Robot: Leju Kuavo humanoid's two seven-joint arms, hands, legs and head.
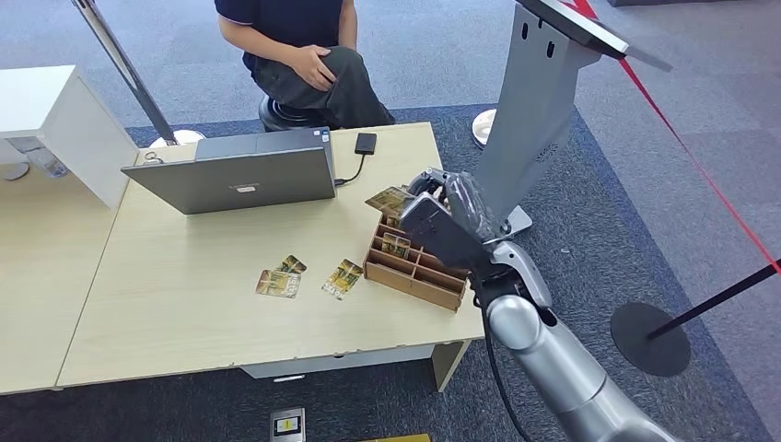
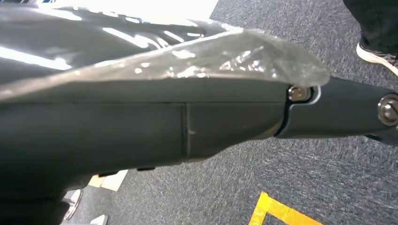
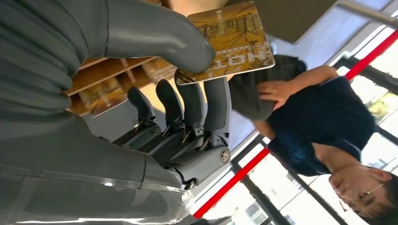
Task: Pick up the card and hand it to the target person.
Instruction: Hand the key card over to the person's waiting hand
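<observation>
My right hand (image 1: 440, 219) hovers over the wooden card rack (image 1: 412, 266) at the desk's right end. It pinches a yellow-brown card (image 3: 231, 43) between the thumb (image 3: 159, 35) and a finger; the card (image 1: 388, 199) sticks out toward the laptop. Another card stands in the rack. Three more cards (image 1: 313, 275) lie flat on the desk left of the rack. A person in dark clothes (image 1: 304, 55) sits behind the desk, one hand on a knee, also seen as the person (image 3: 309, 117) past the card. My left hand (image 2: 141, 122) hangs low over the carpet, its fingers hidden.
A grey laptop (image 1: 235, 175) stands open at the desk's back, with a black drive (image 1: 366, 143) cabled beside it. A grey kiosk stand (image 1: 543, 101) rises just right of the desk. A red barrier belt and post base (image 1: 649, 336) lie further right. A white cabinet (image 1: 55, 120) stands left.
</observation>
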